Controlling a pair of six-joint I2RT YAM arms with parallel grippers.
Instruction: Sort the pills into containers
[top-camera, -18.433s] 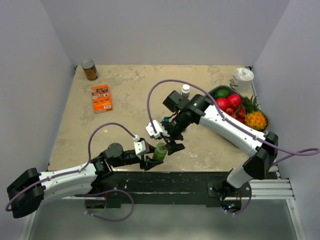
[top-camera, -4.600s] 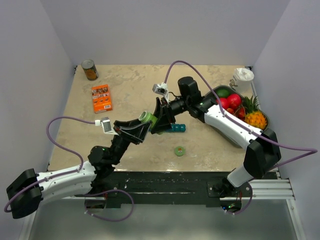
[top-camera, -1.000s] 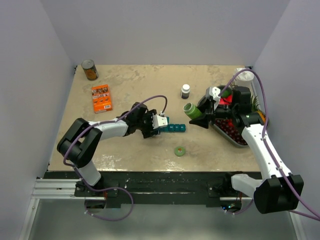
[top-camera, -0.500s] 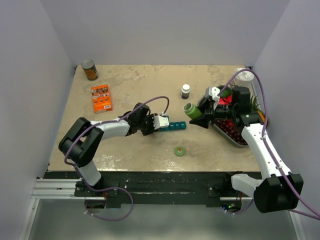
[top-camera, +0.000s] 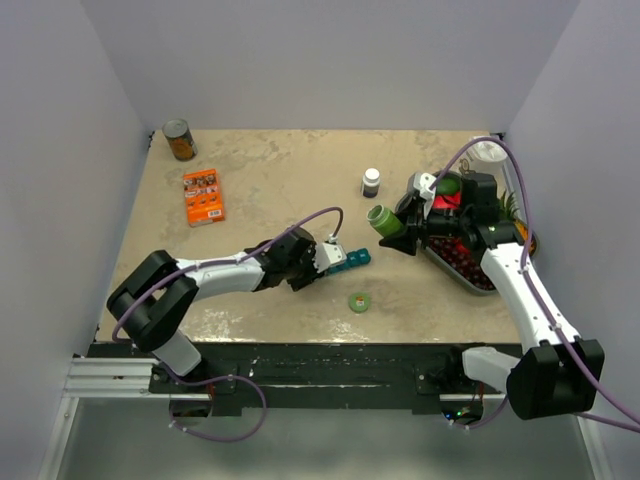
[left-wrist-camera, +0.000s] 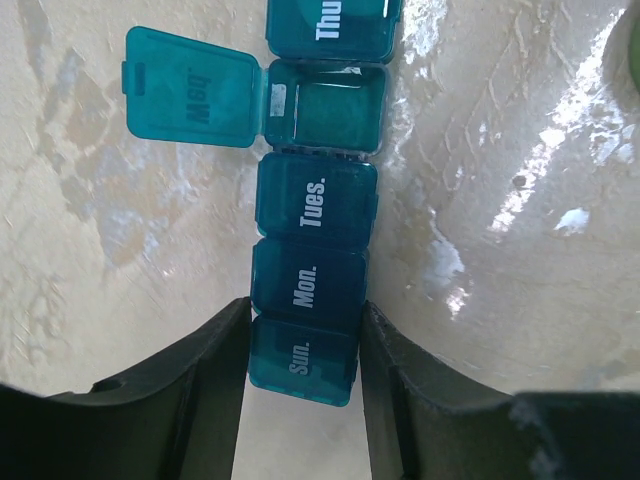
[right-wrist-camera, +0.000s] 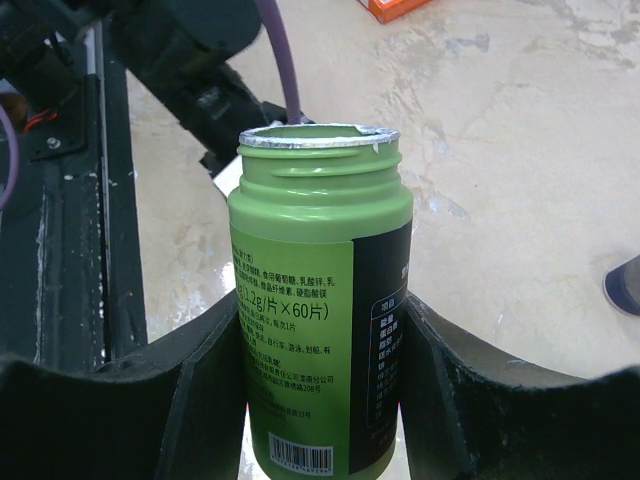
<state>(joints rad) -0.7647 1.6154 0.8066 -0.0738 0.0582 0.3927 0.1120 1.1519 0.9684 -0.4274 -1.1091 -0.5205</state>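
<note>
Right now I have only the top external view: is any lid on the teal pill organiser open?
Observer: Yes. The left wrist view shows one lid of the pill organiser flipped open, the one between Tues. and Thu.
Operator: Anything inside?
Observer: The open compartment looks empty; I see no pill in it.
Operator: Where does the left arm grip?
Observer: The left end effector is closed on the Sun. end, pressing both sides.
Operator: And the bottle's mouth?
Observer: In the right wrist view, the green bottle held by the right end effector has no cap, and a silvery foil edge rings its rim.
</note>
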